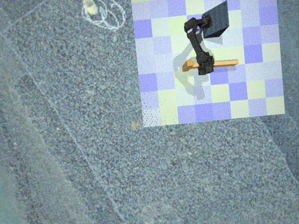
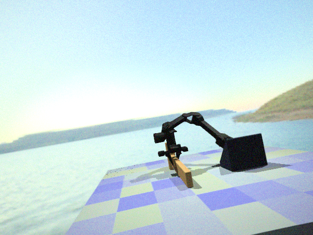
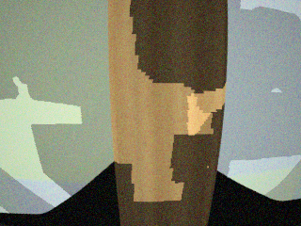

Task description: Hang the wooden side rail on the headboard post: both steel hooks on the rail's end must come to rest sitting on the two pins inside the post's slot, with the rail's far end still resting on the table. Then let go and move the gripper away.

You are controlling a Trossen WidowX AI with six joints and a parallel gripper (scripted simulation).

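Note:
The wooden side rail (image 1: pixel 226 63) (image 2: pixel 184 173) (image 3: pixel 146 108) stands on its narrow edge, long and straight. Its far end, right in the top view and nearest the exterior camera, is at or just above the table; I cannot tell which. The headboard post (image 1: pixel 186 66) (image 2: pixel 170 164) stands upright at the rail's other end. They look close or touching in the top view. Hooks, pins and slot are too small or hidden to make out. My gripper (image 1: pixel 206 64) (image 2: pixel 175 159) (image 3: pixel 166 190) points down, shut on the rail near its middle, with one dark finger on each side in the wrist view.
The dark wedge-shaped block (image 1: pixel 217 20) (image 2: pixel 243 152) stands at the arm's base, beside the rail. The arm arches from it over to the rail. The checkered table (image 1: pixel 239 90) (image 2: pixel 139 198) lies beneath, its edge beyond the post in the exterior view.

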